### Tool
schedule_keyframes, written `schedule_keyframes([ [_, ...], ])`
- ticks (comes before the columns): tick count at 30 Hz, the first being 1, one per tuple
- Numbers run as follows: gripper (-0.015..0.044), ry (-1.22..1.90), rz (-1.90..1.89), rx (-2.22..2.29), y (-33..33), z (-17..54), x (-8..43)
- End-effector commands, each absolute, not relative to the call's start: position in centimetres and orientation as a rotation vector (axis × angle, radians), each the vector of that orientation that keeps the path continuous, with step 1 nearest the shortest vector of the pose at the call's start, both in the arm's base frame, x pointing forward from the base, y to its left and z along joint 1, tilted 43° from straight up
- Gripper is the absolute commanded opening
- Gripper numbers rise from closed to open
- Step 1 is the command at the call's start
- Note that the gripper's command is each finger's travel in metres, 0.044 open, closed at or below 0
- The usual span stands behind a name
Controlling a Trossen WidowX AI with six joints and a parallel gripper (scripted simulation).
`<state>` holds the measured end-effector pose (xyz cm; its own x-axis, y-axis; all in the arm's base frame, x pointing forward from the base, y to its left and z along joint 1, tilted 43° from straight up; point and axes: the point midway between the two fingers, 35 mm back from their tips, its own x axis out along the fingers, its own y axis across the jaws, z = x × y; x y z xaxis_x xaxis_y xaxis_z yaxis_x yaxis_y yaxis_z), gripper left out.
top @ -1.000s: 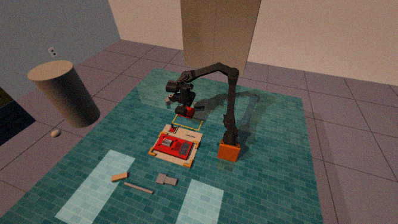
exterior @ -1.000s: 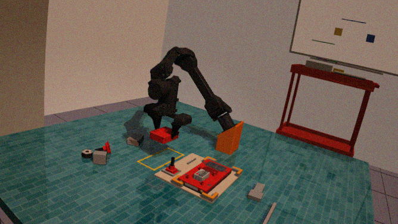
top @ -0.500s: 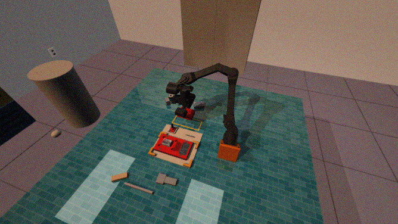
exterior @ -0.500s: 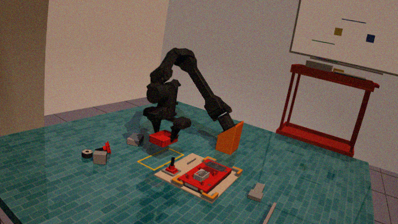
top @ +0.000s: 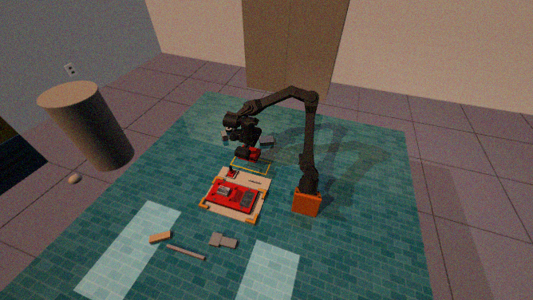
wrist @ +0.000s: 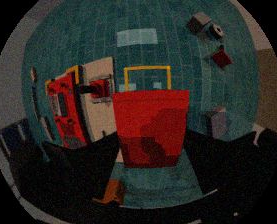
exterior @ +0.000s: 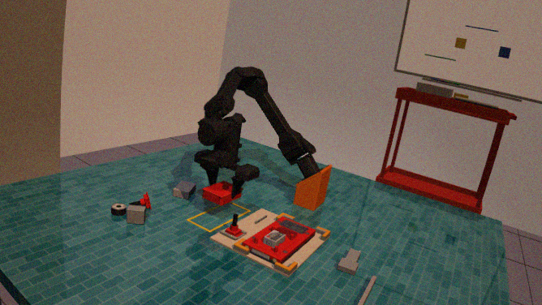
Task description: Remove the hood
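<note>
The red hood [top: 254, 155] [exterior: 217, 195] [wrist: 151, 112] is held between the fingers of my gripper [top: 250, 151] [exterior: 224, 189] [wrist: 150, 132], which is shut on it. The hood hangs a little above the table, behind the yellow-outlined marked area [top: 249, 170] [exterior: 199, 225] [wrist: 147, 67]. In the wrist view the hood hides the near side of the outline. The red toy car [top: 249, 207] [exterior: 300, 238] sits without its hood on a pale board [top: 259, 186] [exterior: 223, 239] [wrist: 96, 67], and a light grey block [top: 223, 191] [exterior: 274, 238] shows in its open bay.
A black lever on a red base [top: 231, 173] [exterior: 234, 229] stands upright on the board near the marked area. A grey block [top: 266, 140] [exterior: 184, 190] lies behind the hood. Another grey block [exterior: 136, 214], a wheel [exterior: 118, 209] and a small red piece [exterior: 146, 200] lie off to one side.
</note>
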<state>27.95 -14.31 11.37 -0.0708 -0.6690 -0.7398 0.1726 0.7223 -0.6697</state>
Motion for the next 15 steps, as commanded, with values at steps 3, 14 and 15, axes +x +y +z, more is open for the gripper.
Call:
schedule_keyframes([
  [3,0.0,1.494,-0.727,-0.436,-14.69,10.9,27.83],
  [14,0.0,1.494,-0.727,-0.436,-15.36,10.19,27.73],
  [15,0.0,1.494,-0.727,-0.437,-15.42,10.13,27.71],
])
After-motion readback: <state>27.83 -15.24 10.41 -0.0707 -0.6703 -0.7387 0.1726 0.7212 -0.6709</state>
